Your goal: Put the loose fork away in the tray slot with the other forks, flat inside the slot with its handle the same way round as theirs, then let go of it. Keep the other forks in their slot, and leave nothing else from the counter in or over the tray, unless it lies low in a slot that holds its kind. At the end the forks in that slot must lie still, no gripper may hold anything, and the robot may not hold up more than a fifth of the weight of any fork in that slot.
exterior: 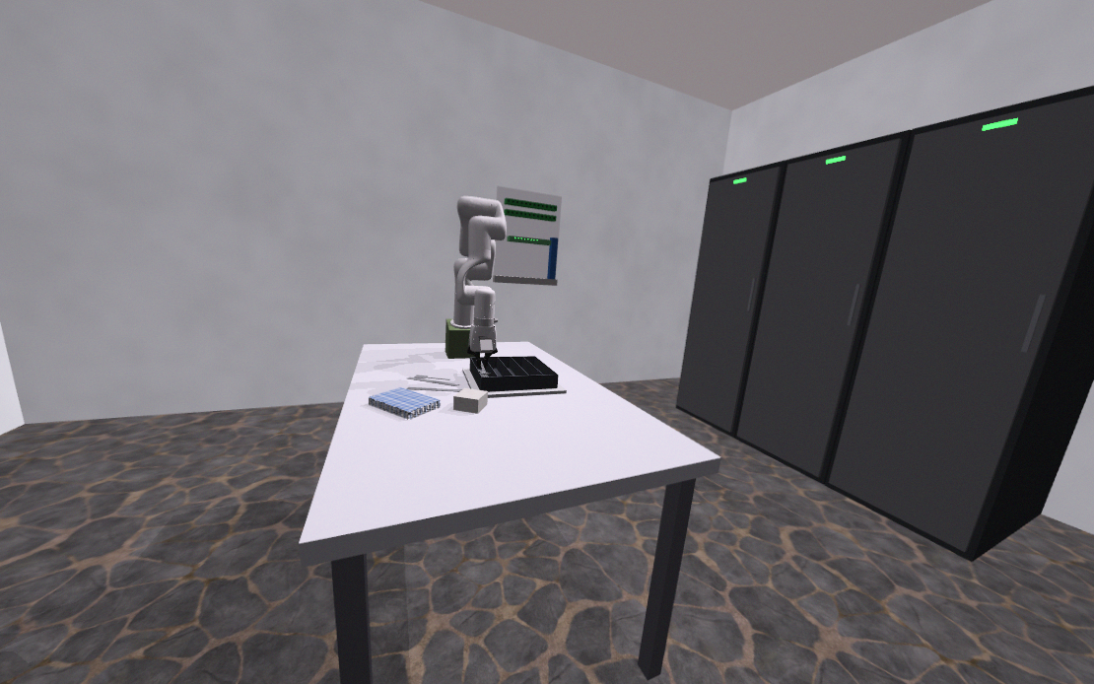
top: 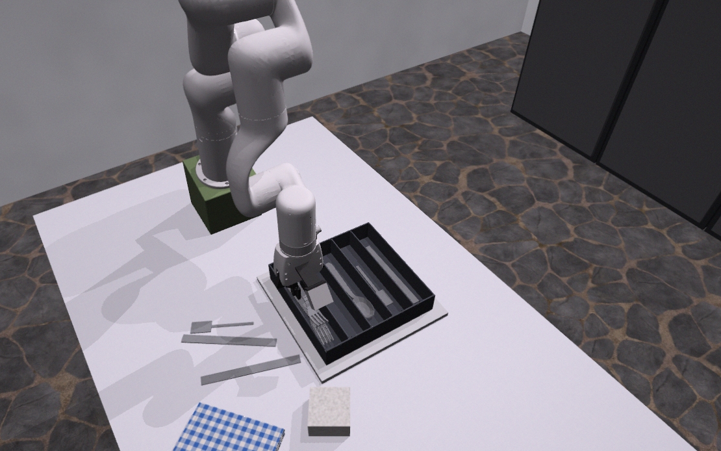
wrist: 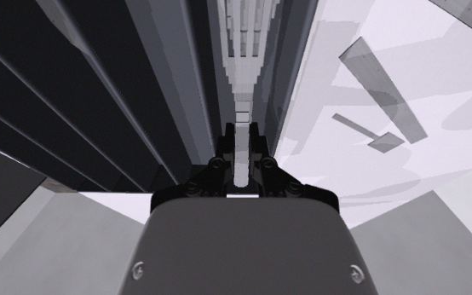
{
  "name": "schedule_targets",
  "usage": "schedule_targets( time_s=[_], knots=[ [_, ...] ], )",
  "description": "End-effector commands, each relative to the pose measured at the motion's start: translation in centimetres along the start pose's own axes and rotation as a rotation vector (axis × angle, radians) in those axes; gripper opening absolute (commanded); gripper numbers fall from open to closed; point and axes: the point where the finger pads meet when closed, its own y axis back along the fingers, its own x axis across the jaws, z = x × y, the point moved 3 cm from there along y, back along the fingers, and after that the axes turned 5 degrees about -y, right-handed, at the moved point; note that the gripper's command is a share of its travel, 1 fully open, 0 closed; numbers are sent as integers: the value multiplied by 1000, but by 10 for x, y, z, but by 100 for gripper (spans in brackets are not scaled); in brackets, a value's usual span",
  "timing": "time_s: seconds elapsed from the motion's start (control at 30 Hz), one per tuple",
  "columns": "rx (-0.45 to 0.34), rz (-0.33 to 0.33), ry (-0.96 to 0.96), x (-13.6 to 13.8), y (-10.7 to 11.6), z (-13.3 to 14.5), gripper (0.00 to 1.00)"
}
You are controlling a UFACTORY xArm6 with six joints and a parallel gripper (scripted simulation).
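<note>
The black tray (top: 352, 291) has several long slots and sits on a light mat. My gripper (top: 299, 292) is low in the leftmost slot and is shut on the handle of the loose fork (top: 314, 316). In the wrist view the fingers clamp the pale fork handle (wrist: 242, 158), and the fork runs ahead along the slot with its tines (wrist: 244, 26) far from me. Another fork (top: 325, 333) lies in the same slot, its tines toward the tray's near end. The fork I hold lies close over it. A spoon (top: 361, 305) lies in a middle slot.
Flat grey pieces lie on the table left of the tray: a small spatula-like piece (top: 219, 325) and two long strips (top: 228, 340) (top: 249, 369). A speckled block (top: 329, 410) and a blue checked cloth (top: 228, 431) sit near the table's front. The green arm base (top: 212, 195) stands behind.
</note>
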Motion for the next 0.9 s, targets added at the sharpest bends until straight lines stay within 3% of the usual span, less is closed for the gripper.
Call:
schedule_targets(
  time_s=[0.0, 0.87],
  knots=[
    [3, 0, 0, 0, -4, -2, 5],
    [3, 0, 0, 0, -9, -2, 5]
  ],
)
